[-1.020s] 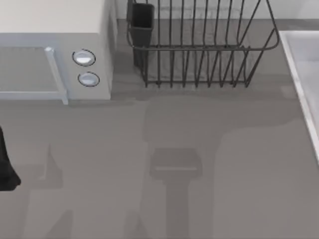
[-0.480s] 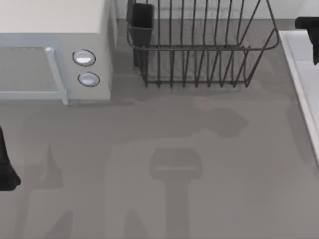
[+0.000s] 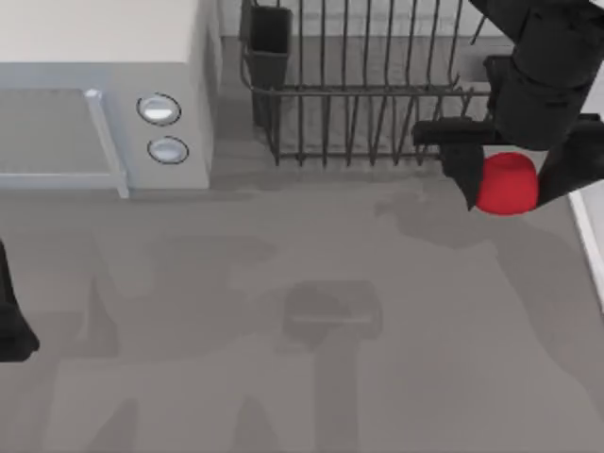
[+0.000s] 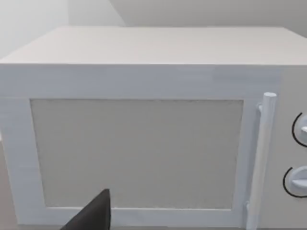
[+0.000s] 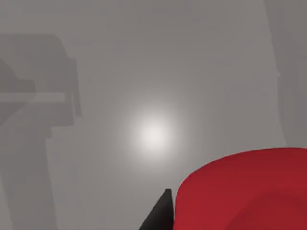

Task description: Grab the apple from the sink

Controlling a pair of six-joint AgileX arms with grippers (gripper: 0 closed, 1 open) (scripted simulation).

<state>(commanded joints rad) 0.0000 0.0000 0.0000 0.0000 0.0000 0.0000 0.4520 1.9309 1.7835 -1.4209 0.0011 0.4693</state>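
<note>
smooth matt red apple (image 3: 507, 183), dark wire rack (image 3: 377, 85)

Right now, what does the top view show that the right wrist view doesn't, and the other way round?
The top view alone: the right gripper shut on the apple, held above the table beside the sink rim at the table's right; the wire dish rack; the microwave at the left; the left arm parked at the left edge.

The right wrist view alone: a close look at the apple's smooth red surface with a dark fingertip beside it, and a bright glare spot on the table.

Both: the apple and the grey tabletop with arm shadows.
</note>
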